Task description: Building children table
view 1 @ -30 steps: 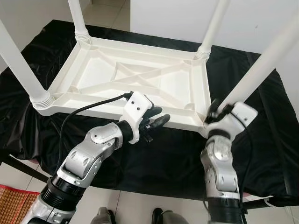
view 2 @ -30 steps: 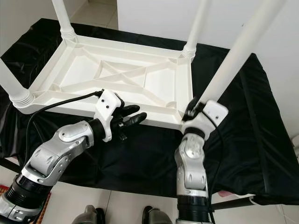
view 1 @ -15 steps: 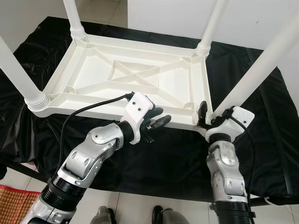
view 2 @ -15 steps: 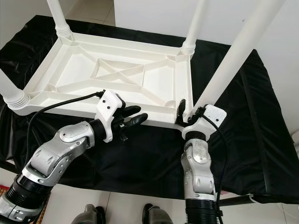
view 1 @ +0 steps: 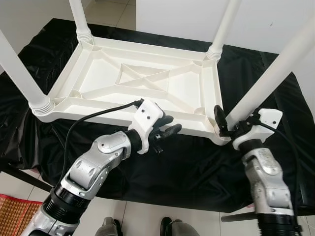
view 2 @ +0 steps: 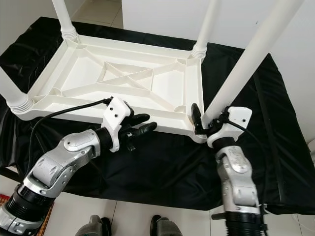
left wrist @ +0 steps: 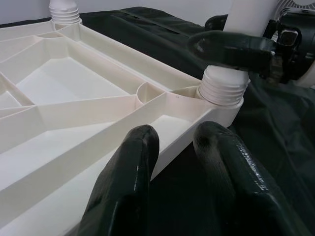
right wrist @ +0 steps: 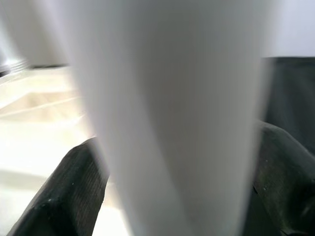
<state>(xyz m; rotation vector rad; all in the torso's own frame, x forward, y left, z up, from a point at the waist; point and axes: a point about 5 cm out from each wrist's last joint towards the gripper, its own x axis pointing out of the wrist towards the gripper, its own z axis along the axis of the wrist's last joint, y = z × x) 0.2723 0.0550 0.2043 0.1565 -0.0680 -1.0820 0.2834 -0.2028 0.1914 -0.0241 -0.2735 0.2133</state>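
Note:
A white plastic table lies upside down on black cloth, its four legs pointing up. My right gripper is shut around the base of the near-right leg, just above its ribbed collar. One black finger shows on the leg's left side. In the right wrist view the leg stands between both fingers. My left gripper hovers open at the middle of the table's front rim. In the left wrist view its fingertips sit apart with the rim's edge just beyond them.
The other legs stand at the near left, far left and far right. The black cloth drapes over the front edge of the support. White tiled floor and a red mat lie below, and a white wall is behind.
My right forearm and wrist have swung to the right around the near-right leg, and a finger now shows on the leg's left. The left gripper has barely moved.

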